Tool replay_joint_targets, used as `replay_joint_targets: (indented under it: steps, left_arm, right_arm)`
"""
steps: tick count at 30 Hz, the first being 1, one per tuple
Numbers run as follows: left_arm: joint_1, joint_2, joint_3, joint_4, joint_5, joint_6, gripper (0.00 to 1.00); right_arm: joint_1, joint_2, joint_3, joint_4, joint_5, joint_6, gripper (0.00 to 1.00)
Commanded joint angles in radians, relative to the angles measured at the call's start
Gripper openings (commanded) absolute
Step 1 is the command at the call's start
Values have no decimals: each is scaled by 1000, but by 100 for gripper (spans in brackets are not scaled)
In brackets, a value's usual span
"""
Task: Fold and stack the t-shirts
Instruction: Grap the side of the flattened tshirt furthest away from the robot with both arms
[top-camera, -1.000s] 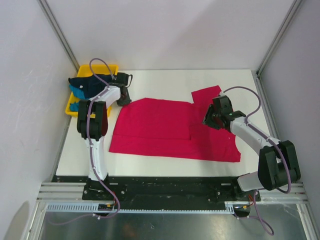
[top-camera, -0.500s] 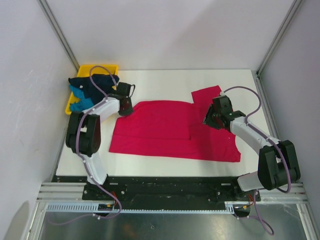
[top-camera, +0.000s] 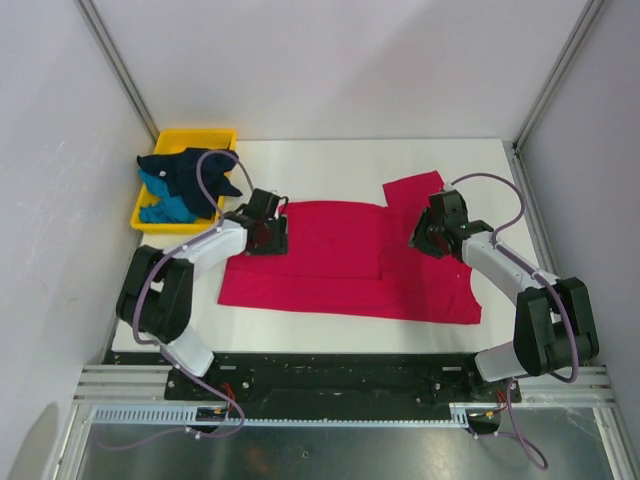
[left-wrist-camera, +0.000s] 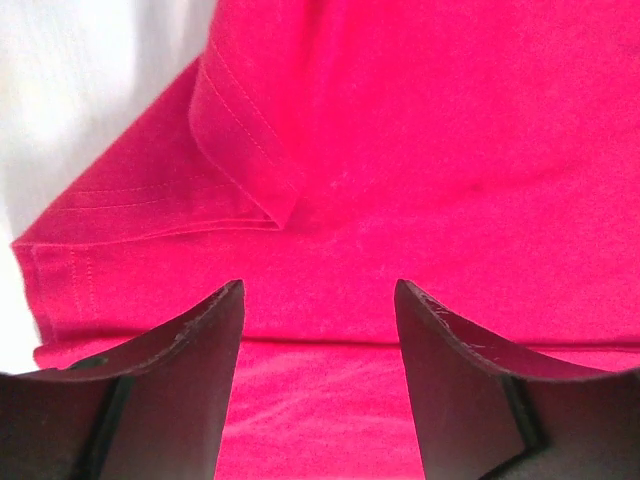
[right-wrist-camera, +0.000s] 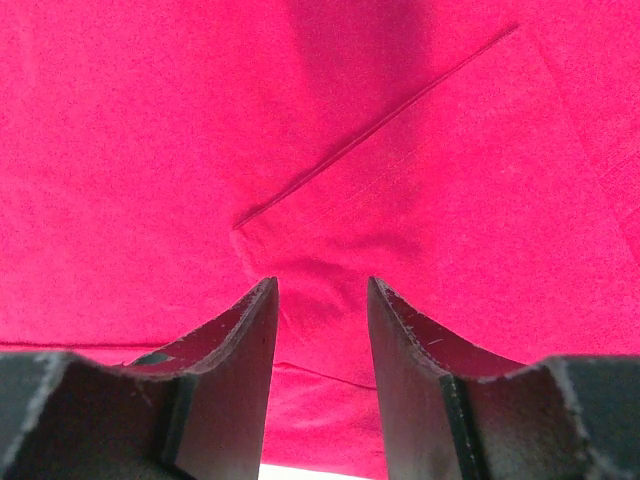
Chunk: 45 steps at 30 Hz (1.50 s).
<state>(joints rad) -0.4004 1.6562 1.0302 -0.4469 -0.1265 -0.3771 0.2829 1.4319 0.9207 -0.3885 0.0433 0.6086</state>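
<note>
The crimson-pink t-shirt (top-camera: 330, 262) lies spread on the white table (top-camera: 330, 165), partly folded, with one sleeve sticking out at the back right. My left gripper (top-camera: 272, 238) is open and empty, low over the shirt's back left corner. The left wrist view shows its gripper (left-wrist-camera: 320, 290) over the crimson cloth (left-wrist-camera: 450, 150) beside a folded hem. My right gripper (top-camera: 422, 238) is open and empty over the shirt's right part. In the right wrist view the gripper (right-wrist-camera: 322, 285) is close above a fold edge of the shirt (right-wrist-camera: 150, 150). The navy t-shirt (top-camera: 185, 165) and the teal-blue t-shirt (top-camera: 163, 209) lie crumpled at the back left.
A yellow plastic tray (top-camera: 190, 134) at the back left corner holds the navy and teal shirts. Grey walls and metal frame posts close in the table on the left, right and back.
My left gripper has swung right from beside the tray onto the crimson shirt's back left corner. The right gripper has barely moved. The shirt's back left corner has shifted; the rest lies the same.
</note>
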Motion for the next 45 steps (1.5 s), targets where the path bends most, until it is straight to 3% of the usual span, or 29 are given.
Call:
replay_joint_targets:
  steps: [1, 7, 15, 25, 30, 39, 45]
  left_arm:
    - [32, -121, 56, 27, -10, -26, 67]
    - [137, -52, 163, 28, 25, -121, 62]
    - [196, 177, 278, 27, 87, -212, 56]
    - [235, 277, 327, 29, 114, -276, 44]
    - [220, 292, 328, 33, 154, -263, 34]
    - [166, 215, 273, 67, 217, -206, 7]
    - [93, 137, 176, 79, 212, -110, 3]
  right_arm:
    - [-4, -11, 36, 25, -4, -3, 45]
    - [-4, -16, 37, 30, -6, -1, 45]
    - [-3, -28, 37, 22, -7, -2, 45]
    - [19, -43, 36, -22, 28, -5, 45]
    - [30, -36, 36, -22, 32, 1, 45]
    - [40, -30, 37, -21, 37, 8, 44]
    - [42, -31, 36, -20, 41, 7, 44]
